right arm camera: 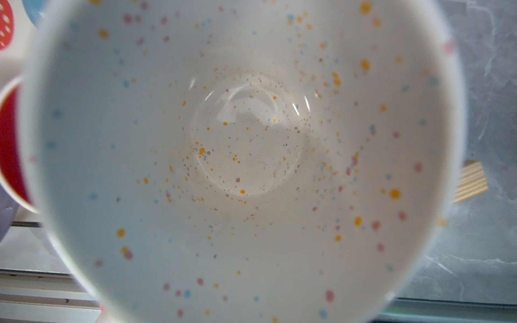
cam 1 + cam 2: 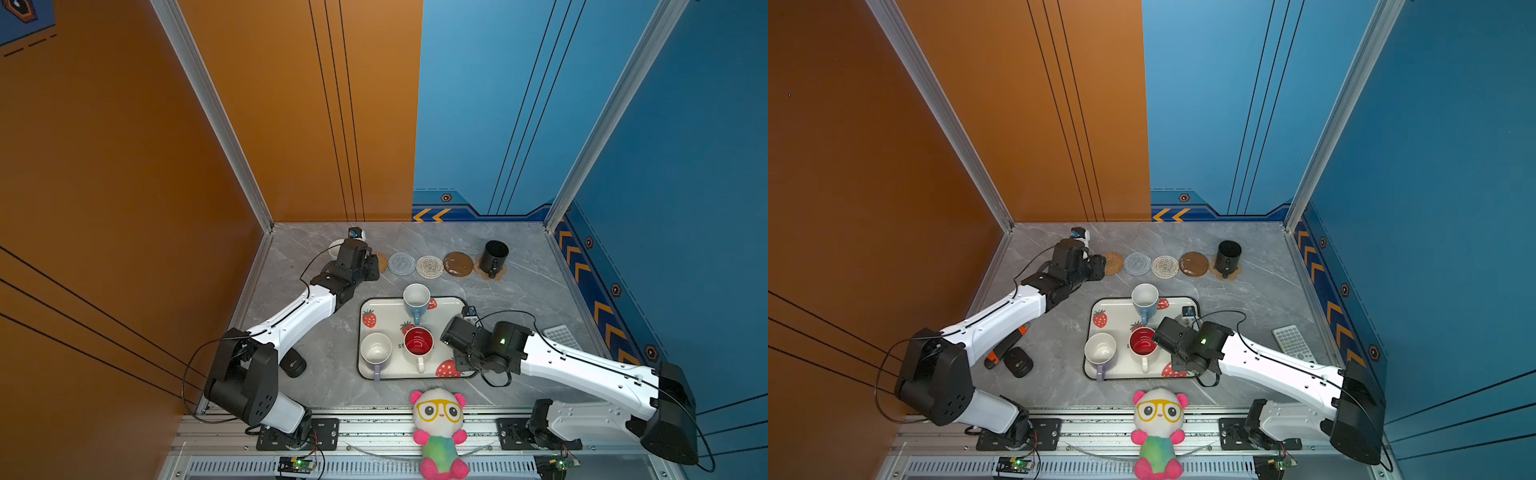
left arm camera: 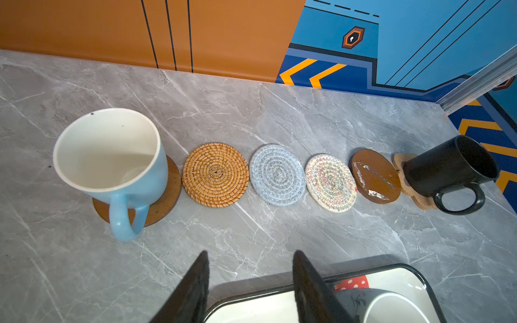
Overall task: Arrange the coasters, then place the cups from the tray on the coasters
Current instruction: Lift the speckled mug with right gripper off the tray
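Observation:
Six coasters lie in a row at the back. A light blue cup (image 3: pixel 112 156) stands on a wooden disc (image 3: pixel 165 201), then come the rattan round (image 3: pixel 215 174), grey-blue round (image 3: pixel 277 174), beige round (image 3: pixel 330 179) and a bare brown disc (image 3: pixel 375 176). The black cup (image 3: pixel 447 165) stands on the paw-print coaster (image 3: pixel 400 162). The tray (image 2: pixel 374 307) holds a light blue cup (image 2: pixel 416 299), a lavender cup (image 2: pixel 376 349) and a red-inside cup (image 2: pixel 418 343). My left gripper (image 3: pixel 251 257) is open and empty near the tray's back corner. My right gripper (image 2: pixel 449 338) holds the speckled cup (image 1: pixel 246 139) over the tray's right side, its fingers hidden.
A plush panda (image 2: pixel 438 419) sits at the front edge. A calculator (image 2: pixel 563 336) lies by the right wall. A black round object (image 2: pixel 293 363) and an orange-black tool (image 2: pixel 1005 349) lie under the left arm. A ridged wooden block (image 1: pixel 471 181) shows beside the speckled cup.

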Action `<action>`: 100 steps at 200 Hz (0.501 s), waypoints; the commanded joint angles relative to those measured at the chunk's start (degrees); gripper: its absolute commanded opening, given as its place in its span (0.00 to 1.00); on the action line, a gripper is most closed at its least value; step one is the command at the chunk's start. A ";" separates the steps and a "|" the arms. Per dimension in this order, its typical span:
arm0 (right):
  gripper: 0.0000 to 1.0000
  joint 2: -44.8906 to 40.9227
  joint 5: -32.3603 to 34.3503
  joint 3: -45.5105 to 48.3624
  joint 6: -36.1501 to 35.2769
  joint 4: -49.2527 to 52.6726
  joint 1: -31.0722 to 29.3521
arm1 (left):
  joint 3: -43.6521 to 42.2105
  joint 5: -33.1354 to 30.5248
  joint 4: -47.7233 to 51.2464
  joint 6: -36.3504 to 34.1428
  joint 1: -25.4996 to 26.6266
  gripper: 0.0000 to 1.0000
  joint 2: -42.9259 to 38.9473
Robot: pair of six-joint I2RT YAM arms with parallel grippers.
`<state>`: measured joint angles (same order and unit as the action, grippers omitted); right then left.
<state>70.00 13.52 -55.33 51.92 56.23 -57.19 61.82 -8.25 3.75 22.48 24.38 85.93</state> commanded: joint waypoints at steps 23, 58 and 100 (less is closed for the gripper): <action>0.00 2.87 0.73 -9.03 -13.35 0.81 8.39 | -1.51 -0.71 -0.62 0.46 -0.65 0.49 -2.20; 0.00 8.69 -0.15 -15.41 -21.80 0.91 13.97 | -2.14 -0.21 -1.53 0.53 -0.65 0.49 -3.09; 0.00 15.53 -0.97 -22.83 -29.71 -0.42 21.07 | -2.02 -0.10 -2.25 0.39 -0.65 0.49 -2.75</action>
<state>83.57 11.60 -72.66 29.32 57.63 -39.66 60.42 -8.29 2.70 22.50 24.36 84.31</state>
